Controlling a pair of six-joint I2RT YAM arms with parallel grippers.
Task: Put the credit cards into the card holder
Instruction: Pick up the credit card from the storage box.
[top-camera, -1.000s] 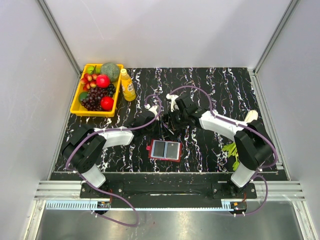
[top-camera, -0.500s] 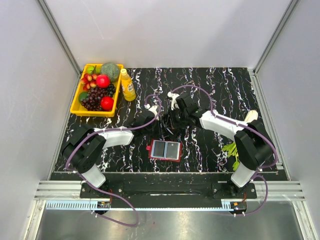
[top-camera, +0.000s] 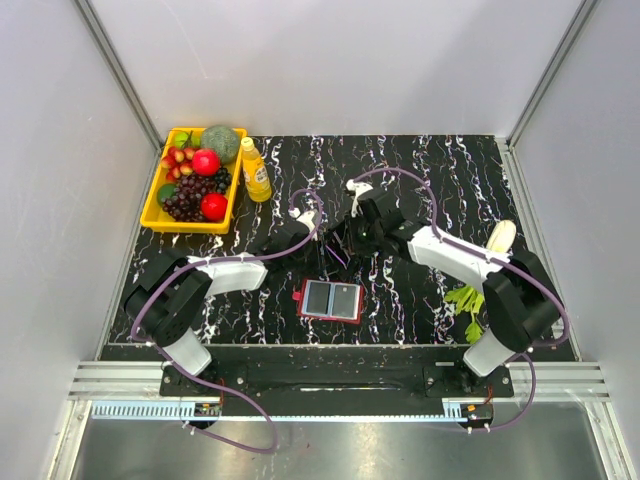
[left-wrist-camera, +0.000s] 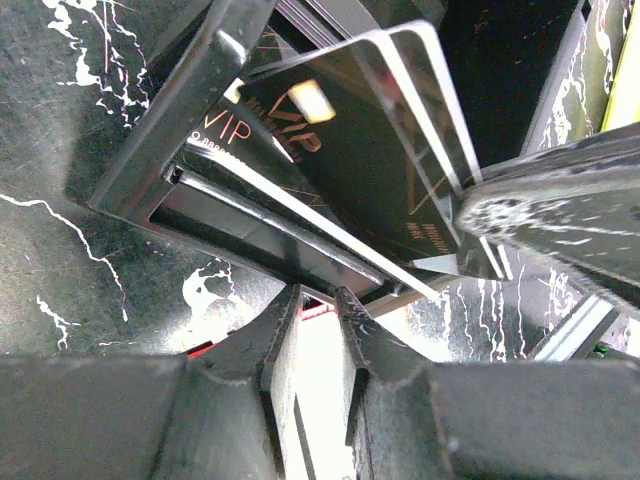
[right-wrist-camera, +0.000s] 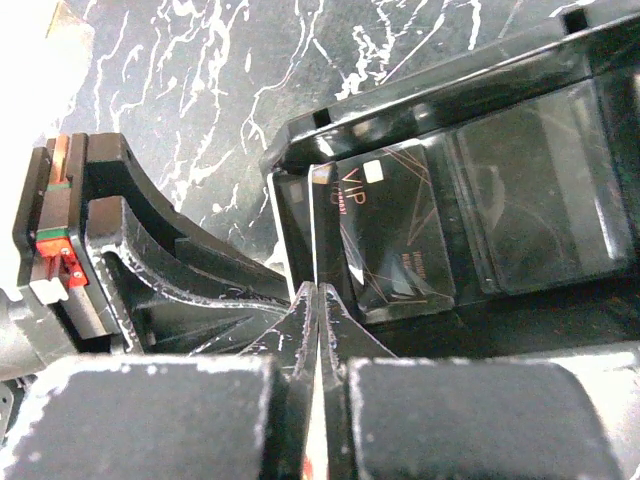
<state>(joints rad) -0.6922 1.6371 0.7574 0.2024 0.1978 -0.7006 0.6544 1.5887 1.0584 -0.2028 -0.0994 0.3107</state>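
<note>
My right gripper (right-wrist-camera: 315, 292) pinched 1 card (right-wrist-camera: 385, 235) by its edge only; dragging against the box (right-wrist-camera: 420, 100) wall could twist it loose.

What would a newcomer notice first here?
Both arms meet mid-table over a black tray, where the right gripper pinches the edge of a dark VIP card. Just nearer lies the red card holder. A yellow bin of fruit brightens the far left corner.
</note>
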